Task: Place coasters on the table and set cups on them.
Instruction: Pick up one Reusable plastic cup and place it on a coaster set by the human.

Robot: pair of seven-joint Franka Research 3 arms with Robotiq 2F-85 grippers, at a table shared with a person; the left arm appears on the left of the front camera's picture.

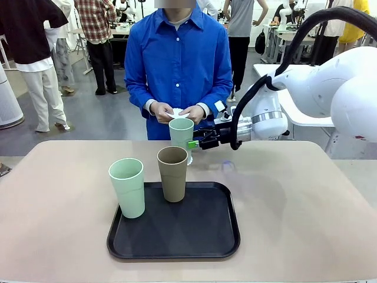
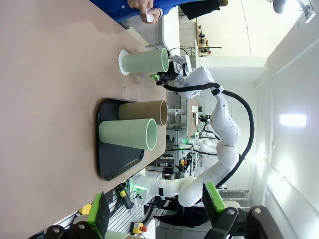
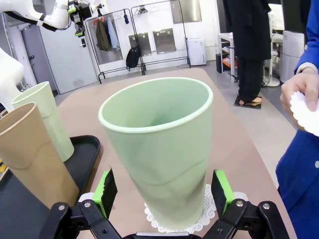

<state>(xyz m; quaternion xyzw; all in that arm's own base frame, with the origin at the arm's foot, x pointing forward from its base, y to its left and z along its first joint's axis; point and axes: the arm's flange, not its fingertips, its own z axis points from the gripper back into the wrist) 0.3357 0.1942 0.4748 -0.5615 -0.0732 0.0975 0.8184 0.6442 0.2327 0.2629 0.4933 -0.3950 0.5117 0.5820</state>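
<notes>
One tan table (image 1: 306, 200), crowded room (image 1: 88, 121) beyond.

Premises were an open robotics laboratory: white robot arm (image 1: 318, 88) at the worktop (image 1: 294, 194), bystanders (image 1: 35, 59) on grey flooring (image 1: 106, 118), white tables (image 1: 300, 118), a rack of coats (image 3: 103, 35).

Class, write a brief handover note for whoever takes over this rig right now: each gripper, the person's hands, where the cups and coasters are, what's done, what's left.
Right gripper: open, fingers either side of the far mint cup, not clamping it.
Left gripper: open, empty, away from the cups.
Person's hands: holding a spare coaster.
Far mint cup stands on a coaster on the table. Second mint cup and brown cup stand on the black tray.
Done: one cup on its coaster.
Left: two coasters, two cups.
</notes>
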